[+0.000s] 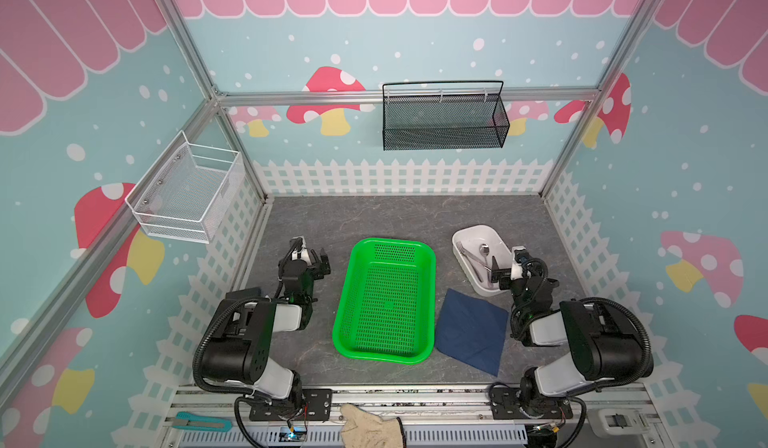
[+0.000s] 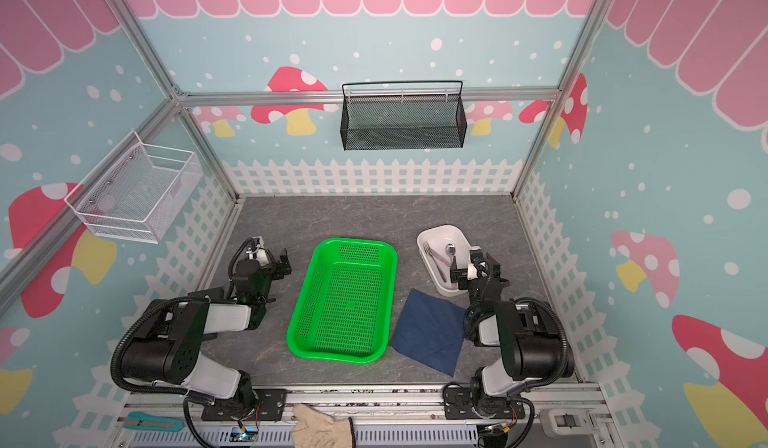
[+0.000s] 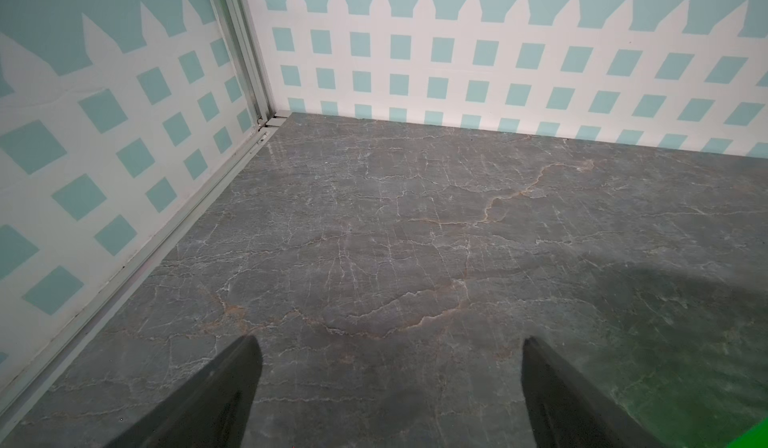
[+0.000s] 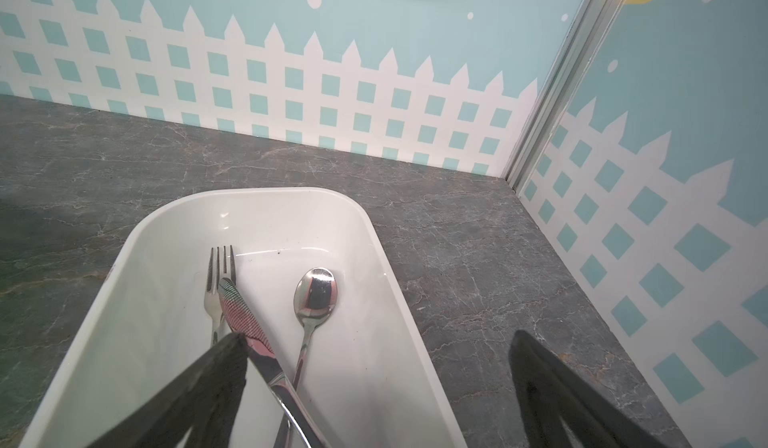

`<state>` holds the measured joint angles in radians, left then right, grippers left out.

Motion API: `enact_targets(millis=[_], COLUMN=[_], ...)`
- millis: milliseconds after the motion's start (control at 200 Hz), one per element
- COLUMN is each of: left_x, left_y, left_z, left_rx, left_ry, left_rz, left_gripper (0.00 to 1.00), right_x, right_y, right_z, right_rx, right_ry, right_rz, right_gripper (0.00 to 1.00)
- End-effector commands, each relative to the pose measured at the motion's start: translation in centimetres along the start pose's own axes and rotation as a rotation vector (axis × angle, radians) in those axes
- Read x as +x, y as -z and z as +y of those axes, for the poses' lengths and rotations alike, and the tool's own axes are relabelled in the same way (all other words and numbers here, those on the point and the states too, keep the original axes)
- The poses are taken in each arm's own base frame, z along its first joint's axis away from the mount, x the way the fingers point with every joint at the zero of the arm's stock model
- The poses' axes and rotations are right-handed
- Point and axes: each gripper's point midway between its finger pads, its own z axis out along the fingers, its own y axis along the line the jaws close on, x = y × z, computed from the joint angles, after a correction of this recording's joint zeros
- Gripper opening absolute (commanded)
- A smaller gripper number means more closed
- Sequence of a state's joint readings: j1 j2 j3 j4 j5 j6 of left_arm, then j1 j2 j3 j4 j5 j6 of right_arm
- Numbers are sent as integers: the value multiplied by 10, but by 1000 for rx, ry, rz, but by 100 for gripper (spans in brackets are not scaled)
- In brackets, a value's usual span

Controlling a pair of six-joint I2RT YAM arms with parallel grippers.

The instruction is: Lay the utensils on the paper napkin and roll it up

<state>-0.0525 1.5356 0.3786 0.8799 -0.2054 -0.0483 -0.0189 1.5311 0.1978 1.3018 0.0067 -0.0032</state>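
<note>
The utensils lie in a white tub (image 4: 257, 190) at the back right: a silver fork (image 4: 214, 296), a spoon (image 4: 314, 296) and a knife (image 4: 241, 313) resting across them. In both top views the fork (image 1: 465, 252) and spoon (image 1: 484, 250) show inside it. The paper napkin (image 1: 469, 333) (image 2: 428, 333), navy blue, lies flat on the table in front of the tub, turned like a diamond. My right gripper (image 4: 374, 338) (image 1: 512, 267) hangs open over the tub's near end, holding nothing. My left gripper (image 3: 390, 342) (image 1: 305, 261) is open over bare table.
A green plastic basket (image 1: 343, 300) sits mid-table between the arms, left of the napkin. A black mesh rack (image 1: 442, 117) and a white wire basket (image 1: 187, 192) hang on the walls. A beige glove (image 1: 365, 425) and a teal tool (image 1: 199, 421) lie on the front rail.
</note>
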Motion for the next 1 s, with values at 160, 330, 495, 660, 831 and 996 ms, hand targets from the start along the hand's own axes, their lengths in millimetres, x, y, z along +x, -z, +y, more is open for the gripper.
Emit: enact_targets(millis=[160, 330, 495, 660, 831, 996], left_x=[-6, -7, -7, -7, -6, -7], left_y=[-3, -3, -3, -3, -3, -2], left_z=[0, 0, 0, 0, 0, -2], left_rx=[4, 3, 4, 4, 5, 18], left_ry=[-5, -5, -5, -5, -6, -8], left_rz=[-12, -12, -12, -12, -10, -17], left_gripper=[99, 99, 99, 99, 99, 99], right_x=[-6, -7, -7, -7, -7, -6], right_y=[-2, -2, -2, -2, -2, -3], right_z=[0, 0, 0, 0, 0, 0], right_rx=[-3, -2, -2, -2, -2, -4], right_ry=[4, 4, 4, 4, 3, 0], right_rz=[-20, -22, -21, -22, -21, -19], right_gripper=[100, 100, 100, 99, 100, 100])
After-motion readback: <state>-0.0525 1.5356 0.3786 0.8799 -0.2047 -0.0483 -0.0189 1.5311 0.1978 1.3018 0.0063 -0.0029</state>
